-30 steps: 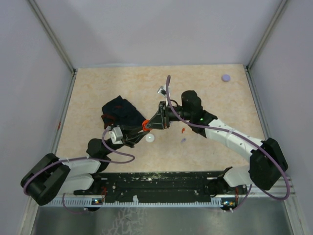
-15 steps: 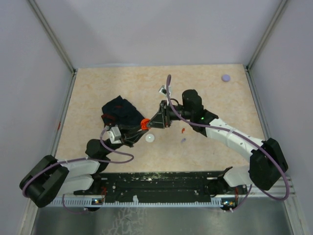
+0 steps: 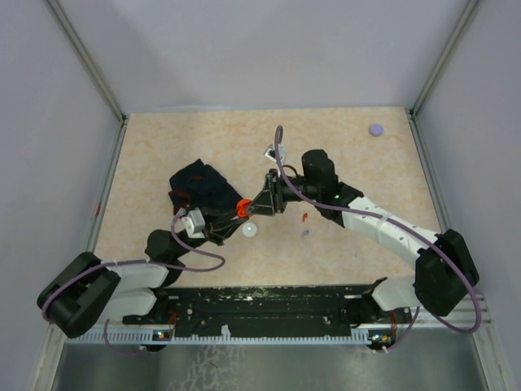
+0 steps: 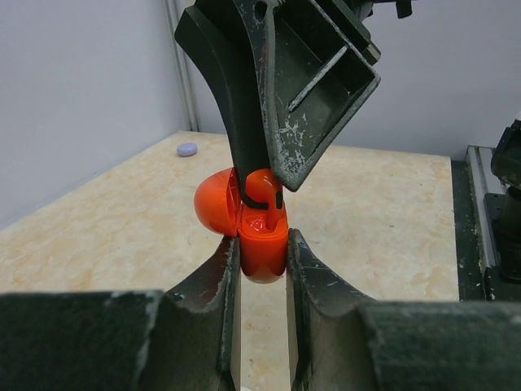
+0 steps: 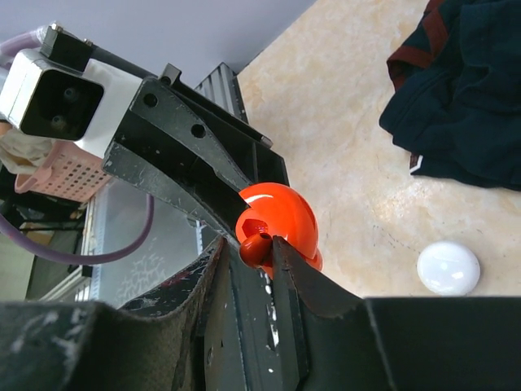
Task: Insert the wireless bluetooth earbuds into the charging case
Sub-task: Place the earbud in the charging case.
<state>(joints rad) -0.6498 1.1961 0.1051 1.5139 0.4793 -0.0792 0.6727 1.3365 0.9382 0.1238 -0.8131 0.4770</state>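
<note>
Centre frame: left gripper (image 4: 262, 243) clamps the rigid charging case (image 4: 260, 236) by its base; right gripper (image 5: 248, 249) pinches a light, slippery earbud (image 4: 262, 186).

Open red case (image 4: 262, 244), red earbud (image 4: 262, 186) at opening

Three cases (image 3: 242, 207) (image 3: 249, 230) (image 3: 375, 129), two loose earbuds (image 3: 304, 217) (image 3: 305, 234), one cloth (image 3: 199, 186)
</note>
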